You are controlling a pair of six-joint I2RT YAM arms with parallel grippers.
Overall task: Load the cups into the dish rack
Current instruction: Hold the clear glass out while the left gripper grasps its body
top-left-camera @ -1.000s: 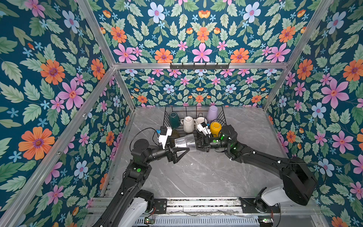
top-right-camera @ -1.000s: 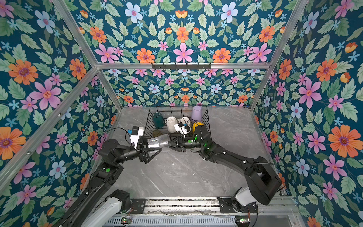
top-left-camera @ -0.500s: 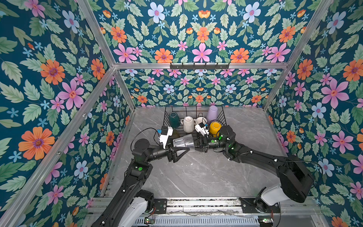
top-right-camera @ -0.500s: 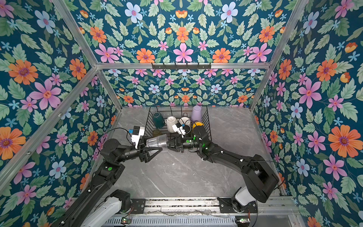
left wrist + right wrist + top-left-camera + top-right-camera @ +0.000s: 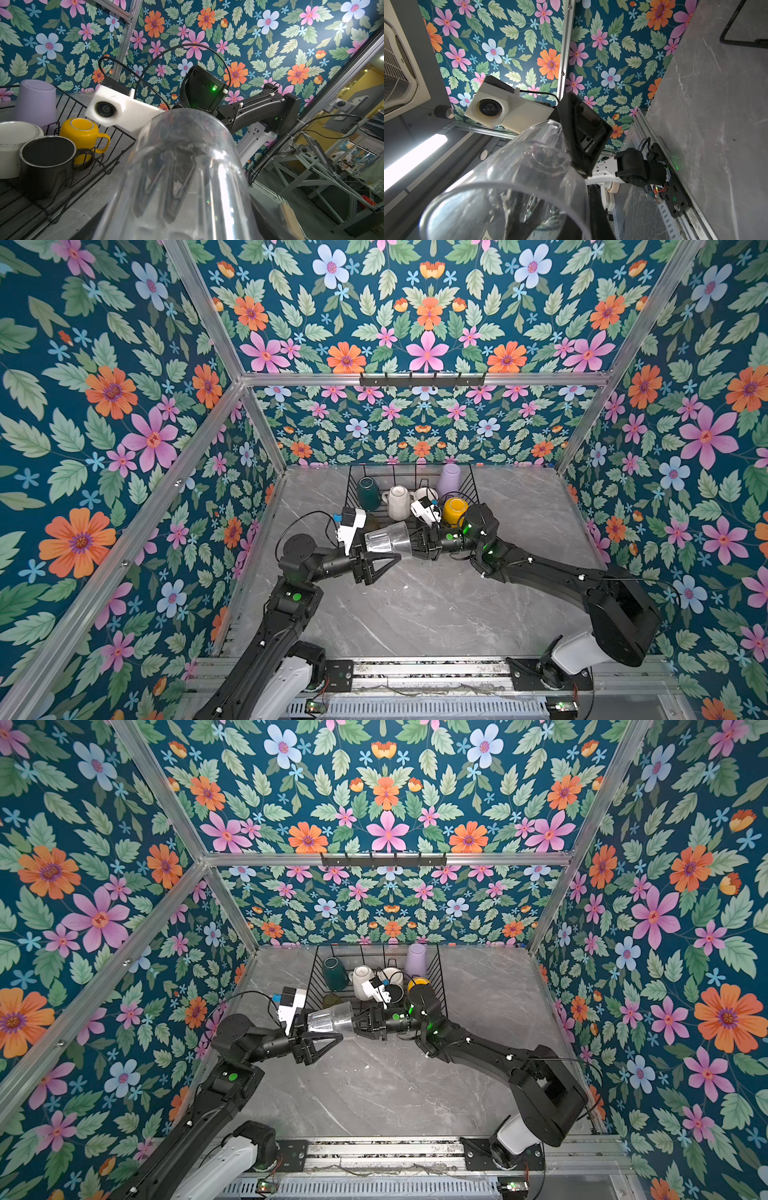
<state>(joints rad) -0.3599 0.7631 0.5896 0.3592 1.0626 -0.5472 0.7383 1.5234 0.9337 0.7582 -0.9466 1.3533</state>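
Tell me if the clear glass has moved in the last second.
Yes, slightly: in both top views the clear glass has slid left along the near edge of the dish rack, away from the yellow mug.

Clear glass (image 5: 512, 187) is seen mouth-first; left pincer (image 5: 550, 161) is set at its base, finger (image 5: 581, 135) laid alongside.

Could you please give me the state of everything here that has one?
clear glass: sideways, airborne between both grippers.
right gripper: shut on its rim.
left gripper: straddling its base, grip unclear.
dish rack: upright, partly loaded.
lilac tumbler: inverted in rack.
yellow mug: inverted in rack.
black mug: inverted in rack.
white mug: inverted in rack.
cream mug: inverted in rack.
dark green mug: standing in rack.
amber glass: in rack, mostly hidden.
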